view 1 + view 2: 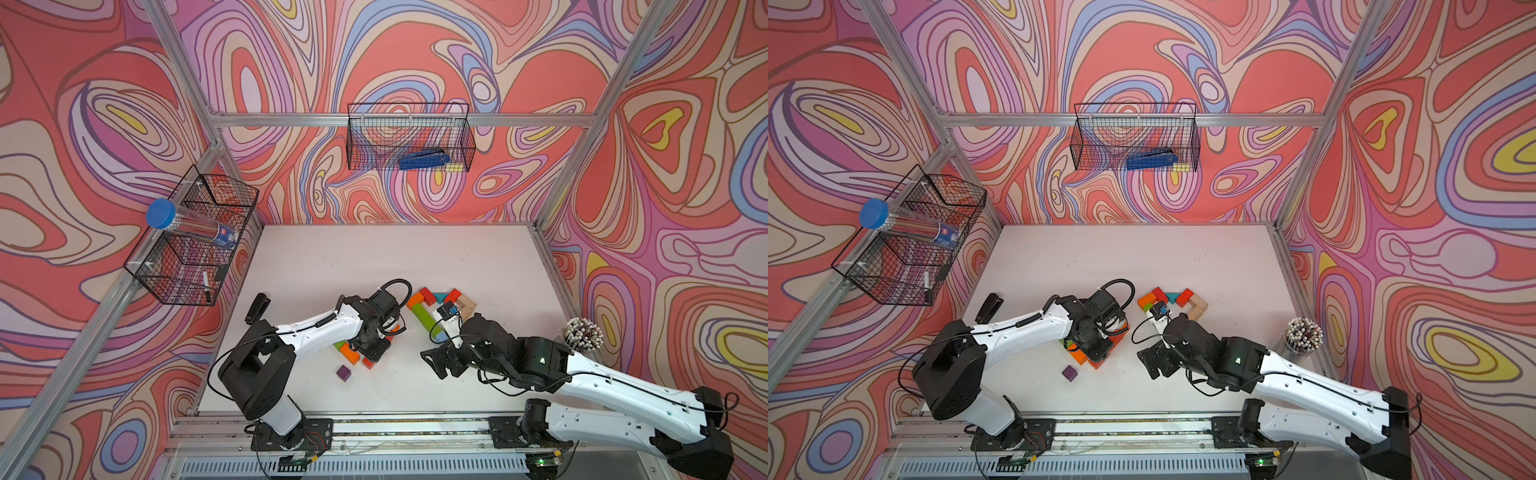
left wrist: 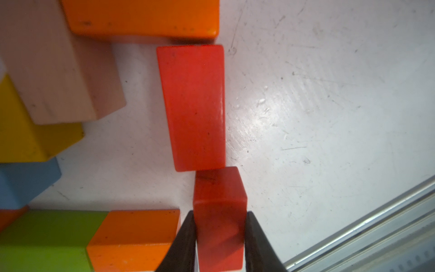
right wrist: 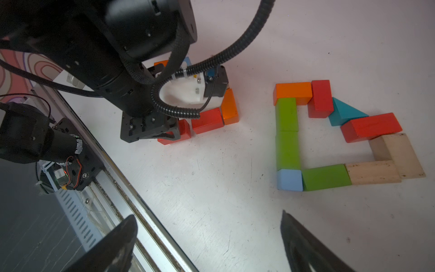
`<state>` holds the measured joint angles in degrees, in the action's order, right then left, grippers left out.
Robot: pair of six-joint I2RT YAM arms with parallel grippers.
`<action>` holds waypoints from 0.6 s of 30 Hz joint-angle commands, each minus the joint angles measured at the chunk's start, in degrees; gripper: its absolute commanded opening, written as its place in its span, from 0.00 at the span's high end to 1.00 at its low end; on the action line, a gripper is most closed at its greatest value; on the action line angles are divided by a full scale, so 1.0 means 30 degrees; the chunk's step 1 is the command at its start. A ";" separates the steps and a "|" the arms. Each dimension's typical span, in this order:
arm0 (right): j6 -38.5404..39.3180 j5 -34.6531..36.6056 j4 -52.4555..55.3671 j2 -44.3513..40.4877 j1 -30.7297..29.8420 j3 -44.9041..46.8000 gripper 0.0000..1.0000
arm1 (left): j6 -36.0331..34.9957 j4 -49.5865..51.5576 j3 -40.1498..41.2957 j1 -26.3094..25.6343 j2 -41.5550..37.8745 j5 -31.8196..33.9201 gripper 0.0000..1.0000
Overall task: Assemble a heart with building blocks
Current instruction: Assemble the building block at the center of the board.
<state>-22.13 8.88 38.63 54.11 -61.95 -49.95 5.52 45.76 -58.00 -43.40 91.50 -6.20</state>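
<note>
Spotted L claw (image 2: 220, 213) clamped on red cube (image 2: 219, 188), fingers (image 2: 186, 240) flat on two opp. faces, cube apparently down on tabletop (image 2: 329, 94) at edge of loose pile (image 1: 347, 353). Noted red brick (image 2: 193, 106) just beyond cube's far end, contact unclear; orange block (image 2: 134, 235) just beside one finger. Seen R claw (image 3: 204, 235) wide apart, empty, hanging above bare tabletop near outline (image 3: 288, 117). Read outline in R wrist view as closed ring: orange, red, teal triangle, red, plain wood x2, green, blue cube, green x2; centre bare. Logged purple cube (image 1: 343, 372) alone, apart from pile.

Step in hand, by judgement: set red cube down right here, at edge of pile.

How-to:
- Lower straight down; no sideways drag, else likely shove of red brick + orange block.
- Check grip low enough on cube; small smooth wood, prob. slips if pinched near top edge.
- Set down flat, square to neighbours, then open; withdraw vertically.

Can't tell which slot meant for cube.
</note>
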 commanded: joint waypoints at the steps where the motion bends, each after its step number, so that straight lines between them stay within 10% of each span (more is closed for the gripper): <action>1: 0.0001 0.0232 0.0184 -0.0135 0.0040 0.0154 0.04 | -0.0470 0.0474 -0.0413 0.0245 0.0412 -0.0125 0.70; 18: -0.0002 0.0256 0.0132 -0.0135 0.0055 0.0186 0.04 | -0.0697 0.0191 -0.0619 0.0637 0.1017 -0.0382 0.69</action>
<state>-22.13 8.91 38.63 54.11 -61.95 -49.91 4.49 45.60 -58.52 -41.89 93.86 -6.63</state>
